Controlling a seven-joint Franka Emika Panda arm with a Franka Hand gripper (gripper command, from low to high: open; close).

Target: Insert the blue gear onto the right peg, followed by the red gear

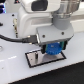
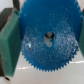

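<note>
The blue gear (image 1: 53, 50) is pinched in the jaws of the gripper (image 1: 52, 49), held just above the grey plate (image 1: 35, 58) w/ black border, which lies on the desk (image 1: 15, 70). In the wrist view the blue gear (image 2: 49, 37) fills the frame, centre hole visible, w/ a teal pad (image 2: 10, 42) pressing its rim. A peg is visible on the plate; red gear not in view. Gear looks like stiff, light plastic, prob. a bit slippery; the toothed rim gives good hold, so gripping across the rim, opposite sides, seems right. The step is approx. lowering onto the peg.
</note>
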